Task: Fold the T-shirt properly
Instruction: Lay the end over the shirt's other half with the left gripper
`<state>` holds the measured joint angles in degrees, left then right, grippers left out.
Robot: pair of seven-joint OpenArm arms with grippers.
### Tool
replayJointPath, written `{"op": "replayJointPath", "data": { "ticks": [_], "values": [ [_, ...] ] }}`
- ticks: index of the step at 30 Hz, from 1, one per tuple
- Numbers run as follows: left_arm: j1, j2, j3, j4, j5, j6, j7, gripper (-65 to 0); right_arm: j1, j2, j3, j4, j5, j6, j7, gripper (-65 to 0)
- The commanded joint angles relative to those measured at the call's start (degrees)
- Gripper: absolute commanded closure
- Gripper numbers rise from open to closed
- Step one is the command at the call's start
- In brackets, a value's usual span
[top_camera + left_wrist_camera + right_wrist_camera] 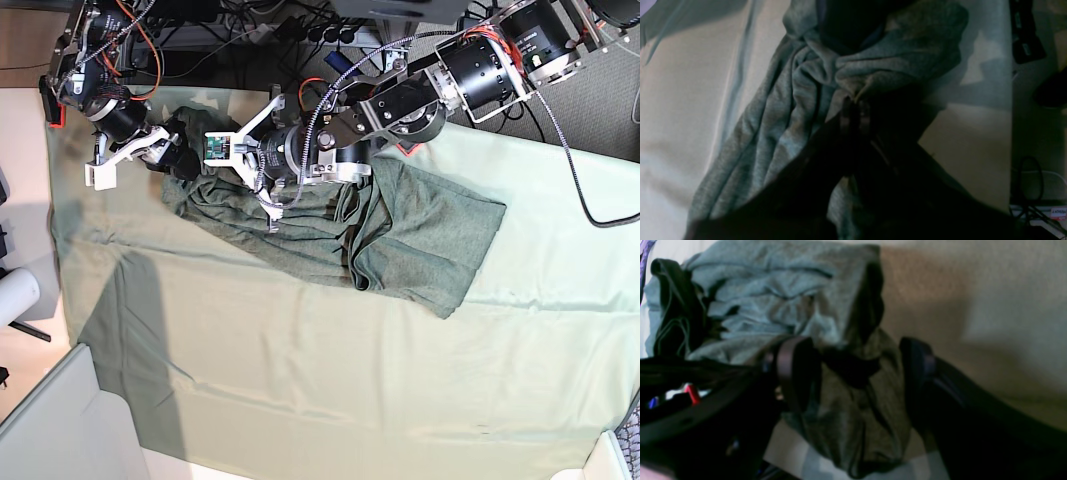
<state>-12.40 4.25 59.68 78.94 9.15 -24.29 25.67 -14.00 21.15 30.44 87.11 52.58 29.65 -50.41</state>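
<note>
The dark olive T-shirt (420, 250) lies wrinkled at the back middle of the pale green table cloth (350, 380), bunched at its left end. My left gripper (268, 200) reaches in from the back right over the shirt's left part. In the left wrist view its fingers (855, 110) are pressed together on a gathered fold of the shirt (773, 116). My right gripper (172, 152) is at the shirt's back left corner. In the right wrist view it (857, 373) is open, with bunched shirt fabric (853, 406) between its two fingers.
Cables and electronics (260, 30) run along the table's back edge. A white cylinder (15, 295) and a grey panel (50, 420) stand off the table's left side. The left wrist view shows the table edge with cables (1033, 186) beyond it.
</note>
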Motion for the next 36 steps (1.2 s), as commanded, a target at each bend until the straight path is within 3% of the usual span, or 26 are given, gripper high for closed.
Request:
{"op": "replayJointPath", "data": {
  "ticks": [1, 11, 23, 33, 36],
  "values": [
    [-0.9, 0.59, -0.07, 0.76, -0.33, 0.31, -0.98, 0.0, 0.15, 1.29, 0.7, 1.07, 1.4, 1.92, 0.9, -39.7],
    [-0.76, 0.48, -0.07, 0.76, -0.79, 0.31, -0.15, 0.0, 0.13, 5.4, 0.7, 0.85, 0.42, 1.88, 1.09, -39.7],
    [-0.74, 0.5, -0.07, 0.76, -1.2, 0.31, -0.13, 0.0, 0.2, -0.13, -0.7, -0.2, 0.11, 1.88, 1.95, -39.7],
    [-0.76, 0.52, -0.07, 0.76, -3.15, 0.31, 1.18, 0.0, 0.46, -0.35, -4.57, -0.22, -4.24, 1.81, 5.6, -39.3],
    [-0.76, 0.68, -0.07, 0.76, -3.15, 0.31, 1.29, 0.0, 0.46, -0.35, -7.72, -0.22, -6.51, 1.81, 8.35, -26.2]
  ]
}}
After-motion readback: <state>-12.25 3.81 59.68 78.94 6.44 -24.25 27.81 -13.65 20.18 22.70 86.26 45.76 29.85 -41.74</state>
